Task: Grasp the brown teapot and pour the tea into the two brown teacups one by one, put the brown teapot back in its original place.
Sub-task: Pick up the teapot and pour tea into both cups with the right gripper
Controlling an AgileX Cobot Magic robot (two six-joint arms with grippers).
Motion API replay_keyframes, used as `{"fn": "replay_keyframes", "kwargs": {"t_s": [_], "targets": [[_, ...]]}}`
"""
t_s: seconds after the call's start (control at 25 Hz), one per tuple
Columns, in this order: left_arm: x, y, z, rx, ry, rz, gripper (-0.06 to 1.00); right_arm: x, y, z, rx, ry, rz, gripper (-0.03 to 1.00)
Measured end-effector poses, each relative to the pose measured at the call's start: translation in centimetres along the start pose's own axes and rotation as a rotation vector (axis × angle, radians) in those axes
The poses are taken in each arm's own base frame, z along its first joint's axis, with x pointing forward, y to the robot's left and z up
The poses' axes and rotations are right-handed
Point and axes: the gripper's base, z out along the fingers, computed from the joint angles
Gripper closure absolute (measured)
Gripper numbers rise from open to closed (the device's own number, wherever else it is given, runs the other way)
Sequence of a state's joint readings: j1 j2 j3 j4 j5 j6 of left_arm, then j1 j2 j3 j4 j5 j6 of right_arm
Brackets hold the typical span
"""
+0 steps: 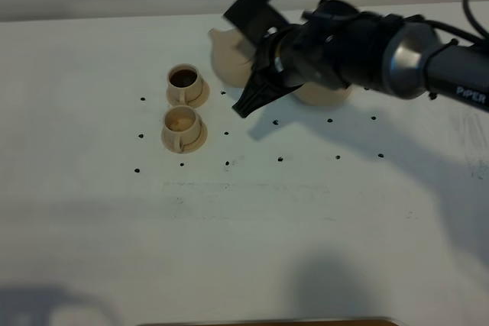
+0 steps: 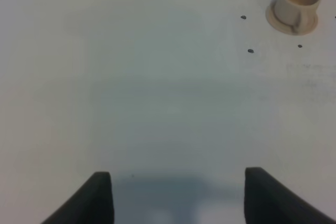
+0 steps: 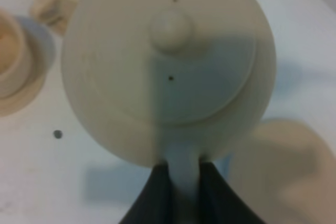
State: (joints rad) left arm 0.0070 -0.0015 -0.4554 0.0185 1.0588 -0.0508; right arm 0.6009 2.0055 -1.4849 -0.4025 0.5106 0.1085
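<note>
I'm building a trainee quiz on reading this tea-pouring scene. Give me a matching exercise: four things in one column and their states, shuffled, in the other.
Column 1
1. far teacup
2. near teacup
3. brown teapot
4. left gripper

Column 2
A. jaws apart, holding nothing
B. dark liquid inside
C. handle clamped in the right gripper
D. pale tan inside

Pairs: 1-B, 2-D, 3-C, 4-A

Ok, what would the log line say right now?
right pincer: shut on pale tan clay teapot handle | teapot: off its flat round saucer | far tan cup: dark tea | left pincer: open, empty
</note>
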Motion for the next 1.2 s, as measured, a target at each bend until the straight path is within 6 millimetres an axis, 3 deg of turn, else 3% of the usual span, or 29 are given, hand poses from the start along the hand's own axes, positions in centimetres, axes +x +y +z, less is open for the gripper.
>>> {"fn": "replay_keyframes", "kwargs": {"t_s": [0.48,0.8,1.04,1.2], "targets": [[0.0,0.0,0.0,0.0,0.0,0.0,0.35,1.5,0.8,4.1,-0.052,0.074,0.056,0.88],[0.0,0.0,0.0,0.0,0.0,0.0,0.35,0.7,1.2,5.3,-0.056,0.051,0.05,0.88],[0.0,0.0,0.0,0.0,0.0,0.0,0.35,1.8,2.0,7.2,-0.067,0.096,0.041,0.88],[0.0,0.0,0.0,0.0,0.0,0.0,0.35,1.9,2.0,7.3,-0.067,0.098,0.038,0.88]]}}
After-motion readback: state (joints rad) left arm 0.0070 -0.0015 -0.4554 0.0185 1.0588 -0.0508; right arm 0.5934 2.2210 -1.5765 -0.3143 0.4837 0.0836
